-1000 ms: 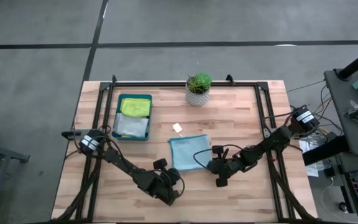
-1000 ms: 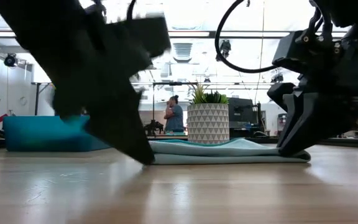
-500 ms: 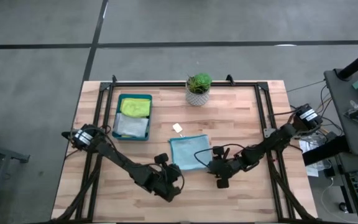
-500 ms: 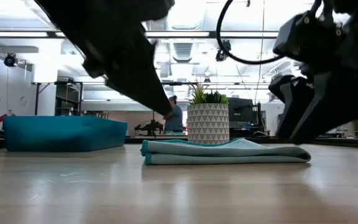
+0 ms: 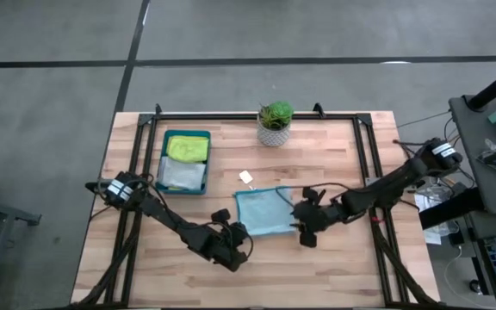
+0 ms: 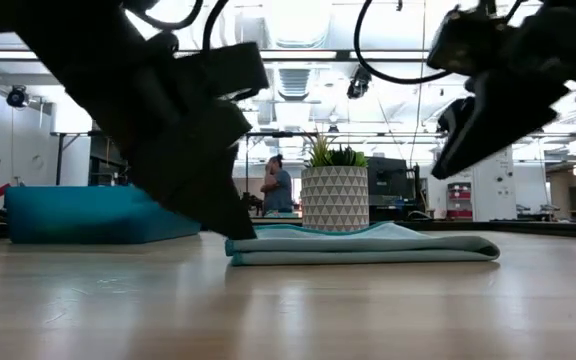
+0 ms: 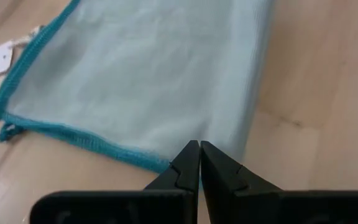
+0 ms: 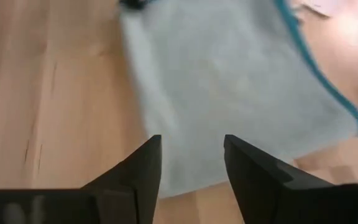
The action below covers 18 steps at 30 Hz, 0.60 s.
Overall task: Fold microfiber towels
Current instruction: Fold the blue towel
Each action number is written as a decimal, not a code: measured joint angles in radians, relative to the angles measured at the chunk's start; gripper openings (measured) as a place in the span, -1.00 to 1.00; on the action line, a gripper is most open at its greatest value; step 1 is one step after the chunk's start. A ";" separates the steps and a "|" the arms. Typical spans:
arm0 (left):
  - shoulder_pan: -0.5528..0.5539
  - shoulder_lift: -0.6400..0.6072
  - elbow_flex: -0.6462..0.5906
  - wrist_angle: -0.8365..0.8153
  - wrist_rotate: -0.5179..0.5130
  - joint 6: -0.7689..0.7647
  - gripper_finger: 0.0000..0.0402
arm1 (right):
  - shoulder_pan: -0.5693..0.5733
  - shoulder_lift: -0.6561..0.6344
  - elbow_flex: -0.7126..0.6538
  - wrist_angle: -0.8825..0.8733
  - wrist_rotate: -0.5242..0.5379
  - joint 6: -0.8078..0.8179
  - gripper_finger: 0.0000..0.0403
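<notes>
Tray (image 5: 186, 161) at counter (image 5: 343, 258) left-rear: green towel (image 5: 188, 148) and grey towel (image 5: 182, 175) inside. Left claw (image 7: 199, 163): fingers pressed together, at near-left corner of teal towel (image 5: 263, 212), folded flat mid-counter. Right claw (image 8: 191, 163): fingers spread, empty, raised by towel's right edge.

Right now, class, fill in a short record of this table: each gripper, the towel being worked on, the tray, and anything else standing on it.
left gripper: shut, at teal towel's near edge
right gripper: open, above towel, holding nothing
teal towel: folded, flat mid-table, white tag
tray: holds lime green towel and pale grey towel
potted plant: far edge
</notes>
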 joint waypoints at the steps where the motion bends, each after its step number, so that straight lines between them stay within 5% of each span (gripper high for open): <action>1: 0.000 0.000 -0.006 0.001 0.001 0.000 -1.00 | -0.015 -0.016 0.000 -0.015 0.000 0.023 -0.18; 18: 0.005 -0.025 -0.013 0.008 0.005 0.060 -1.00 | -0.216 -0.055 -0.007 -0.114 -0.164 0.298 -0.18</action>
